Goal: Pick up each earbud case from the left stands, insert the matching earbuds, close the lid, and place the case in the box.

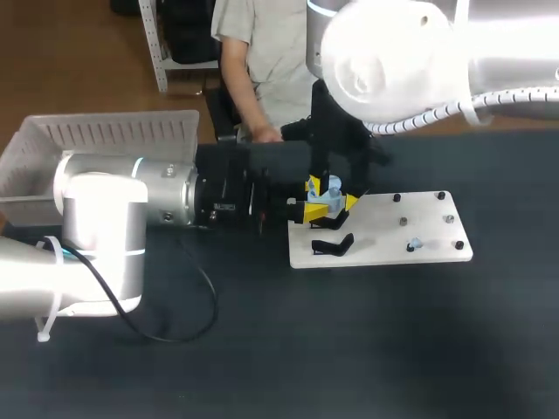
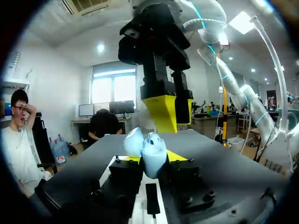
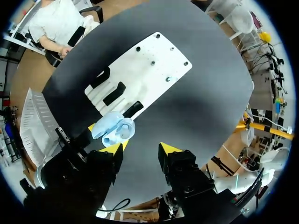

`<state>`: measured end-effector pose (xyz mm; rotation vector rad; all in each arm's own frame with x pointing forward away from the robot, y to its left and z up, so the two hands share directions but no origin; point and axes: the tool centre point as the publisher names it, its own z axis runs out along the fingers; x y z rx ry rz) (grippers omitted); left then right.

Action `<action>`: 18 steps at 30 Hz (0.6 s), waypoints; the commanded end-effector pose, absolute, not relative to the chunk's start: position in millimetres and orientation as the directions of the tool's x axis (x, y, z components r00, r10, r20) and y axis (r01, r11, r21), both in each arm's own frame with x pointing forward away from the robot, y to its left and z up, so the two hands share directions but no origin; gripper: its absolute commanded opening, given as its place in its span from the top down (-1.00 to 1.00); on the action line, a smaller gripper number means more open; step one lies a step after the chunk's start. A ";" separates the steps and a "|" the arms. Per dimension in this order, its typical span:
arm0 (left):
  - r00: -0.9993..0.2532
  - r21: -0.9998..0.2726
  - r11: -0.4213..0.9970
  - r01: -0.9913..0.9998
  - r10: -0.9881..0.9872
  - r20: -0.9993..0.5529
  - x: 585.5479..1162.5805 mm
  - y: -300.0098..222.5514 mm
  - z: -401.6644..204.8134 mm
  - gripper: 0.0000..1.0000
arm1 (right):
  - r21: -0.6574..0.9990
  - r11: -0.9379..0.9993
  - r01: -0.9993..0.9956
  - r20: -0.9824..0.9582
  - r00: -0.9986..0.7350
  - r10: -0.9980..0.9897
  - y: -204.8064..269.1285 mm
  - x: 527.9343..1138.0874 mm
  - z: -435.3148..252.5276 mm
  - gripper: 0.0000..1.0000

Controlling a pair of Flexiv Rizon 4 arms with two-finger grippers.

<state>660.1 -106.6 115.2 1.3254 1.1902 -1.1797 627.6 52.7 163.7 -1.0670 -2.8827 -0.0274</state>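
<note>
Box (image 1: 113,131): white, slatted, at the far left corner of the surface (image 1: 349,349). My left arm covers much of it, and I see no case in the part that shows.

Left claw (image 1: 310,199): reaches in from the left edge to the left end of the white board (image 1: 384,223). It is clenched on the earbud case (image 2: 150,151), with one yellow tip on each side. The case is light blue, lid open, and held clear above the board. Something pale sits in its well, but I can't tell whether it is an earbud.

Stands (image 3: 114,93): black, at the board's left end, just under and beside the held case. None of those I can see carries a case.

Right claw (image 3: 141,149): comes in from the far right corner and hangs directly over the open case. It is released, with nothing between its tips.

Earbud (image 1: 414,244): a small light-blue piece among the pegs at the board's right end, near its front edge and well apart from the case.

Progress, my judgement: this case is off its stand and opened, so the pick-up is done and I am in the loading step. At least that one earbud looks yet to go in. After that the lid has to be closed and the case carried back to the box at the left corner.
</note>
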 end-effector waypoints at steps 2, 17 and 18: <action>0.055 0.051 -0.058 0.997 0.066 -0.996 660.2 -107.3 115.4 1.00 | 0.035 0.758 0.652 0.063 -0.758 0.649 49.6 623.1 172.3 0.00; 0.055 0.051 -0.058 0.997 0.066 -0.996 660.2 -107.3 115.4 1.00 | 0.127 0.920 0.370 -0.121 -0.915 0.385 7.6 587.5 185.1 -0.30; 0.055 0.051 -0.058 0.997 0.066 -0.996 660.2 -107.3 115.4 1.00 | 0.124 0.930 0.346 -0.135 -0.923 0.361 4.0 586.0 184.0 -0.28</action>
